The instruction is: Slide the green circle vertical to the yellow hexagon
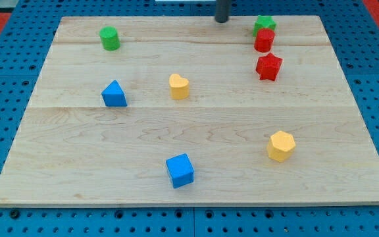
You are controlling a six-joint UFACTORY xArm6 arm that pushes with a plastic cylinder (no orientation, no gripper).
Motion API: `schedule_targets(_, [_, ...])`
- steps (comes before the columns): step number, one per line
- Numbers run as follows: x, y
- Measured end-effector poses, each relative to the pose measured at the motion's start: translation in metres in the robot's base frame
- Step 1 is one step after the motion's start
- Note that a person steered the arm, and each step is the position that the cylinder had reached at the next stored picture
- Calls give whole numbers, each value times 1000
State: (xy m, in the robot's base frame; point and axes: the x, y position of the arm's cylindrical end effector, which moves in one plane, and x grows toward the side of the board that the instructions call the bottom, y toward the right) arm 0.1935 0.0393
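The green circle [110,38] is a short green cylinder near the board's top left. The yellow hexagon [281,145] sits at the lower right of the board. My tip [222,20] is the end of the dark rod at the view's top centre, by the board's top edge. It is far to the right of the green circle and touches no block.
The wooden board [77,151] lies on a blue pegboard. A green star [264,24], a red circle [264,41] and a red star [268,66] cluster at the top right. A blue triangle [114,94], a yellow heart [179,86] and a blue cube [179,170] lie around the middle.
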Motion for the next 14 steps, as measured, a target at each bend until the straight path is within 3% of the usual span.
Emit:
schedule_targets(2, [-1, -198])
schedule_targets(5, [53, -209])
schedule_targets(6, [61, -260])
schedule_targets(7, [72, -268])
schedule_targets(9, [89, -218])
schedule_targets(12, [94, -56])
schedule_targets(13, [103, -59])
schedule_targets(14, [74, -93])
